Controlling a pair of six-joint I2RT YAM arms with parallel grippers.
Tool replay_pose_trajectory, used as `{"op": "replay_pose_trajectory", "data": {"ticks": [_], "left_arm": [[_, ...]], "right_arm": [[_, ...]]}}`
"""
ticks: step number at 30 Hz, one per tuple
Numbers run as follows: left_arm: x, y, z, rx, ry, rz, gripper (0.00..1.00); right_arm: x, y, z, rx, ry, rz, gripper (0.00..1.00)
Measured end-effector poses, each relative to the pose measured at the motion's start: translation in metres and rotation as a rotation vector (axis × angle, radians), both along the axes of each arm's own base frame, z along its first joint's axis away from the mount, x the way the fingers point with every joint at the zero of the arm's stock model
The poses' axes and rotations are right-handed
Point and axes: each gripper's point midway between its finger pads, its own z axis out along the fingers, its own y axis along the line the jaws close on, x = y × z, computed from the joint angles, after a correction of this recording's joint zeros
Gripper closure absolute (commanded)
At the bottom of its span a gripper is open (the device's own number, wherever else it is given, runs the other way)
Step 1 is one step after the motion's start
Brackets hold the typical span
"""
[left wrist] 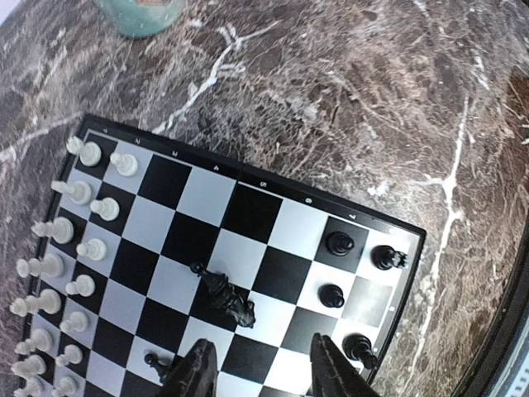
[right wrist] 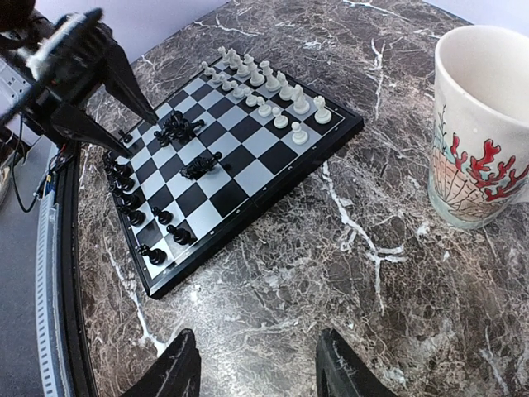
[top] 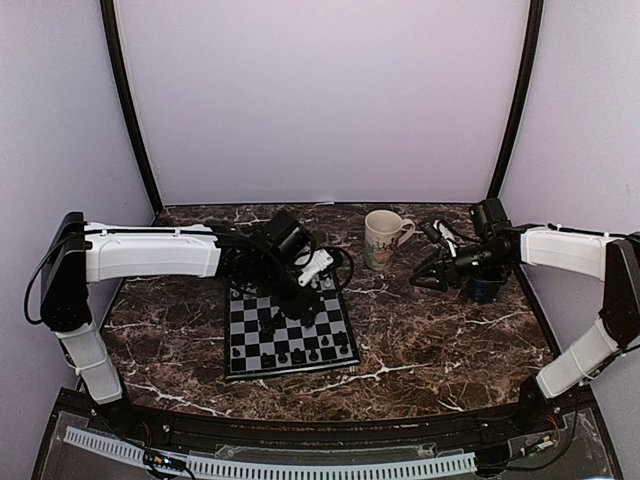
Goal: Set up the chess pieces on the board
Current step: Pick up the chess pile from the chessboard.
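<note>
Right gripper is closest to its cam. Its fingers are approx. half spread w/ nothing btwn them, hanging over bare marble short of the board. Left gripper is likewise part-open & empty, over the board's middle, tips well above the squares. A heap of toppled black pieces lies just ahead of it.

Surface: the worktop is dark brown marble w/ white veins, slightly glossy.

Room: pale lilac-white walls at back & both sides, w/ black curved poles in the back corners. A white slotted rail runs along the front by the arm bases.

Edges: the board lies flat, left of centre, a bit skewed to the worktop's front edge, w/ its near border close to that edge. White pieces stand in two rows along one side. A few black ones stand upright on the opp. side.

Open room: a wide strip of marble runs right of the board, out to the right arm. The mug stands upright behind & right of the board, apart from it, near the right gripper.

Writing: the mug is cream w/ red coral-like branches & thin teal lines. Tiny marks along the board's border are too small to read.
</note>
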Motion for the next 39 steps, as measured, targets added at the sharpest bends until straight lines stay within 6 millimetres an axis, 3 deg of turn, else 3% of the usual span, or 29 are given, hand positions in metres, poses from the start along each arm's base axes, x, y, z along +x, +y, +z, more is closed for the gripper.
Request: {"op": "replay_pose_trajectory", "data": {"ticks": [5, 7, 14, 24, 39], "left_arm": [[0.007, 0.005, -0.047, 0.075, 0.091, 0.146, 0.53], [0.009, 0.007, -0.056, 0.090, 0.106, 0.191, 0.52], [0.014, 0.009, -0.059, 0.077, 0.117, 0.276, 0.54], [0.017, 0.014, -0.078, 0.104, 0.150, 0.324, 0.66], [0.024, 0.013, -0.086, 0.082, 0.184, 0.332, 0.81]], "right_arm": [[0.000, 0.000, 0.000, 0.001, -0.002, 0.002, 0.51], [0.000, 0.000, 0.000, 0.002, -0.004, 0.004, 0.51], [-0.001, 0.000, 0.001, 0.003, -0.003, 0.008, 0.51], [-0.001, 0.000, 0.001, 0.002, -0.010, 0.013, 0.51], [-0.002, 0.002, 0.003, 0.011, -0.010, 0.021, 0.52]]}}
